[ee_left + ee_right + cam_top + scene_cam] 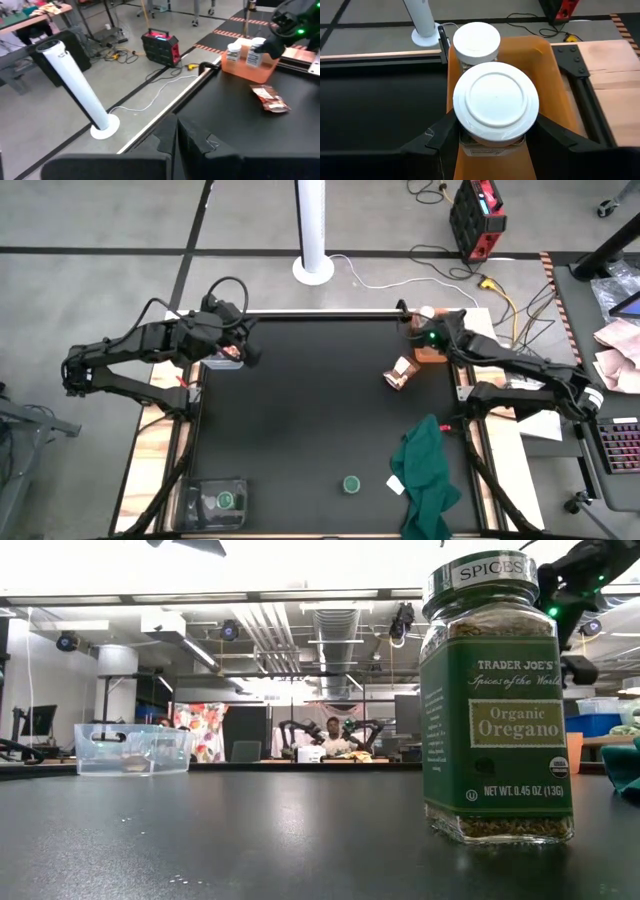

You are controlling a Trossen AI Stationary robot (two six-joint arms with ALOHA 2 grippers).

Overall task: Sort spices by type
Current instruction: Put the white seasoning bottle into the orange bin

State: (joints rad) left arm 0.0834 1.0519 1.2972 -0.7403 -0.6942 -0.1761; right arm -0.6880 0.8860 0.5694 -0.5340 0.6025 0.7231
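Two white-capped jars (495,107) in orange bin (555,90) at my far right corner; right gripper (492,137) clamped on nearer one (second jar (476,42) just behind). Foil packet (400,373) near bin. Left gripper (243,352) at far left edge, fingers together, holding nothing.

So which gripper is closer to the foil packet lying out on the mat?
The right gripper, at the orange bin just beyond the foil packet. The left gripper sits across the mat.

Bright, even overhead light. Ceiling lamps glare pale across the dark bench (250,830) in the low view. The room beyond looks soft.
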